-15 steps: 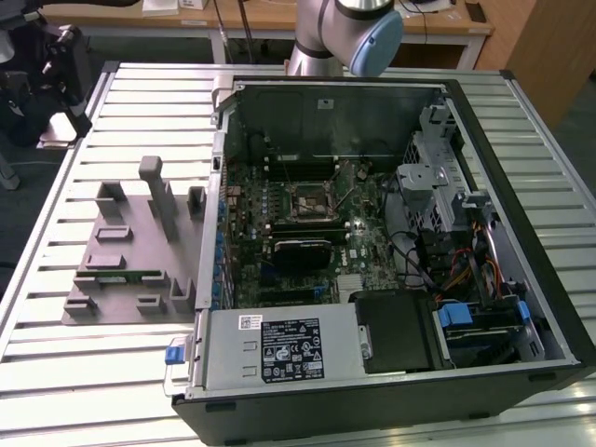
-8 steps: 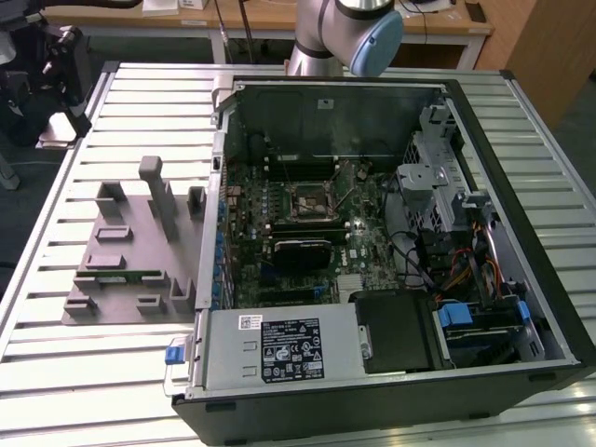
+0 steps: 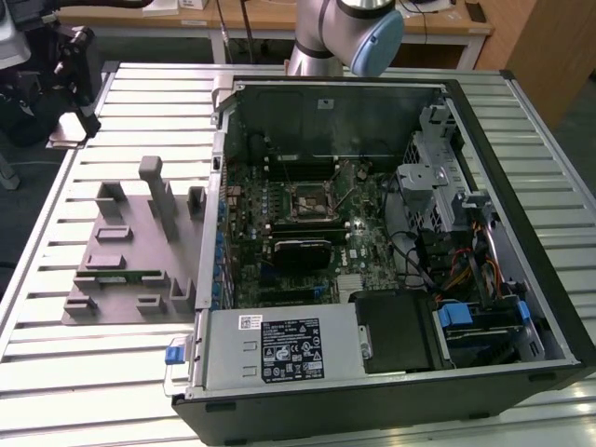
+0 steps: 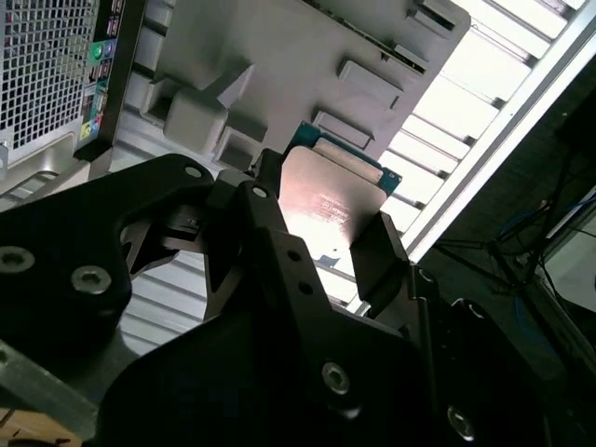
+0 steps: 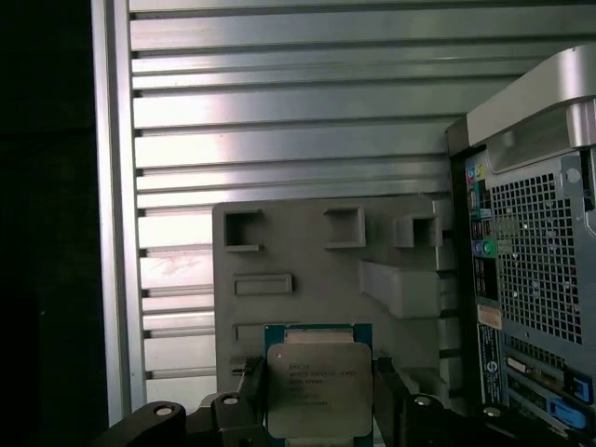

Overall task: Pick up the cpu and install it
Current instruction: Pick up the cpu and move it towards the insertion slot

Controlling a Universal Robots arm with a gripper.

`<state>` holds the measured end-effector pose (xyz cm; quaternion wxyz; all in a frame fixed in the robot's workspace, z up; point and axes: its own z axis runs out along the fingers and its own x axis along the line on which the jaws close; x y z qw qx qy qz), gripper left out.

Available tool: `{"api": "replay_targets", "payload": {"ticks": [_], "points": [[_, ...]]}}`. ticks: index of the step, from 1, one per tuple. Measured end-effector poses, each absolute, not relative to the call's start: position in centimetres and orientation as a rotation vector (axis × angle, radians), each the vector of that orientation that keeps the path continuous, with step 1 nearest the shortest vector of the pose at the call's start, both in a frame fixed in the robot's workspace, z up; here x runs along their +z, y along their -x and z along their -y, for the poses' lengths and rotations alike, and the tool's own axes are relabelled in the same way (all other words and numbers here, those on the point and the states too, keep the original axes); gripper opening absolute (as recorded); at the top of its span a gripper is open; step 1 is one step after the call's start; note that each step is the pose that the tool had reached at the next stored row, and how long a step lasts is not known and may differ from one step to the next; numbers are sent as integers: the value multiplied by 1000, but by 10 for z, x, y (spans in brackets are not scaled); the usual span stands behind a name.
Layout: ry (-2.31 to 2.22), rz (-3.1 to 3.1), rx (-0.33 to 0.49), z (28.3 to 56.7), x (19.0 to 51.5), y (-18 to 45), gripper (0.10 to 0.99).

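The cpu (image 5: pixel 319 389) is held edge-on between the gripper's (image 5: pixel 319 402) two dark fingers (image 5: pixel 386 400). They stand wide apart on its opposite sides, with its pale silver lid facing the first wrist camera and a strip of green substrate showing along one edge. Both wrist views show the grey fixture tray (image 5: pixel 307 242) with its raised blocks and recessed pockets behind the chip. From how far back the tray looks, I judge the chip is lifted clear of it, with no edge touching a pocket. The tray rests on the slatted aluminium table (image 3: pixel 56 372), in the left half of the exterior view, just beside the open computer case (image 3: pixel 521 186). Inside the case the motherboard (image 3: pixel 251 242) lies flat, and its socket (image 3: pixel 307 200) sits near the centre of the frame, with nothing visibly seated in it. The robot arm (image 3: pixel 349 37) rises at the top edge of the exterior view, behind the case. My reading is that the pick-up is done and the install has not begun, with chip and socket well apart. Installing calls for the chip held level, squared to the socket frame and correctly oriented, and set down without pressure, since the contacts would tolerate little misalignment.
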<state>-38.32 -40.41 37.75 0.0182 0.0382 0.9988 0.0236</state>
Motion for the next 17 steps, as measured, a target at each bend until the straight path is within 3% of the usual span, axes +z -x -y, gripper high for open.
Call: {"api": "replay_targets", "payload": {"ticks": [17], "points": [[-119, -3102, 73, 404, 377, 334, 541]]}}
